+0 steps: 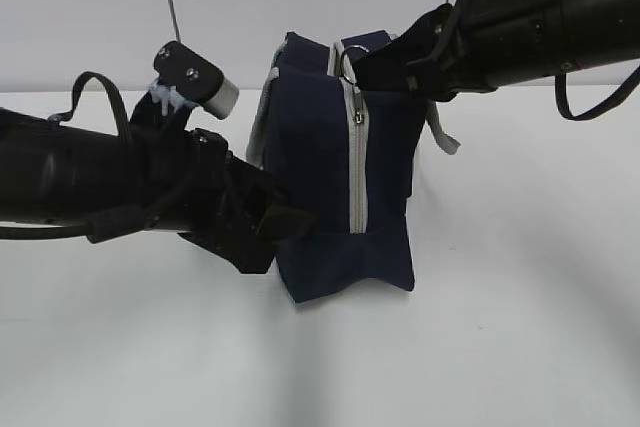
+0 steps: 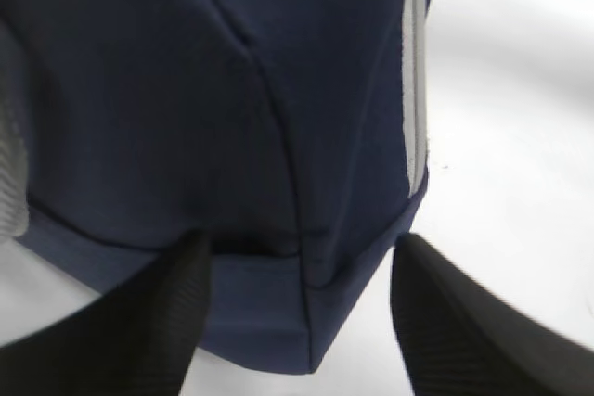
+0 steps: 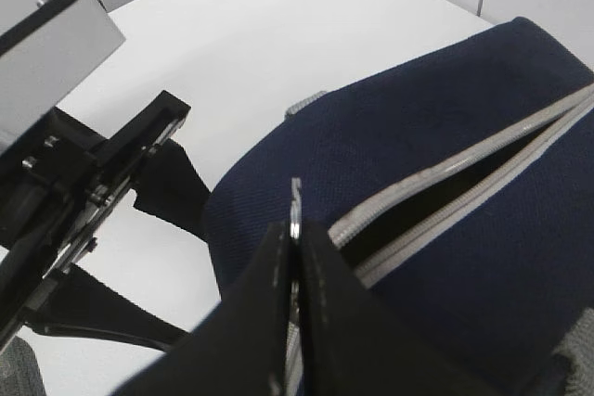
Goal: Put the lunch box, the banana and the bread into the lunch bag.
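Plain white desk (image 1: pixel 520 327) under everything, pale blank wall behind, nothing else worth noting about the room.

Navy lunch bag (image 1: pixel 320 147) standing upright mid-desk, grey zipper (image 1: pixel 356 162) running down the near face and up over the top. From the right wrist view, zipper partly parted along the top, dark gap showing between the grey edges. Looks like the closing stage, so late in the job by my reckoning.

Left hand (image 2: pixel 297 312) down low at the bag's bottom corner, fingers (image 2: pixel 139 322) spread apart with that corner sitting between them. Not clearly squeezing the fabric, more straddling or bracing it. Hard to say if there's real contact on both sides.

Right hand (image 3: pixel 295 257) up at the top of the bag, pinched tight on the metal ring pull (image 3: pixel 295 206), ring edge poking out just above the fingertips.

No lunch box, banana or bread visible in any view. Can't tell where they are, and the bit of interior on show is just dark. So as far as this goes: nothing confirmed packed, all three items probably in the bag already, and more zipper to close.
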Robot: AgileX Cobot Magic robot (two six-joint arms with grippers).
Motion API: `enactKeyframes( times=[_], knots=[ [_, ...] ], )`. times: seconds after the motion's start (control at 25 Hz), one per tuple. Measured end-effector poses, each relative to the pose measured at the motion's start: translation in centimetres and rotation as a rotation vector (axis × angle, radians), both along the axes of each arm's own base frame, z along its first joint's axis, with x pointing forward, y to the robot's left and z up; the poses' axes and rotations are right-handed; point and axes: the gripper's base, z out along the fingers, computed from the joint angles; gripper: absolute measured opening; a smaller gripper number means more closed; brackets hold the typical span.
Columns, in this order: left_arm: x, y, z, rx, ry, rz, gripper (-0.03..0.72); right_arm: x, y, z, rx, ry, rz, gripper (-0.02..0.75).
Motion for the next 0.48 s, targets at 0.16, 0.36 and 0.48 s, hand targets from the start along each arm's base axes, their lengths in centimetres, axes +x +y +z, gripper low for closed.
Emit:
enactKeyframes(
  times=[0.16,0.36,0.48],
  knots=[
    [0.3,-0.2,0.5,-0.008,-0.016,0.002,0.435,0.0,0.0,0.0,0.001,0.003,0.001,-0.016],
    [0.8,-0.4,1.3,-0.020,-0.042,0.007,0.435,-0.1,0.1,0.0,0.004,0.011,0.013,-0.016],
    [0.9,-0.5,1.4,-0.022,-0.046,0.008,0.435,-0.2,0.1,0.0,0.006,0.014,0.015,-0.016]
  ],
)
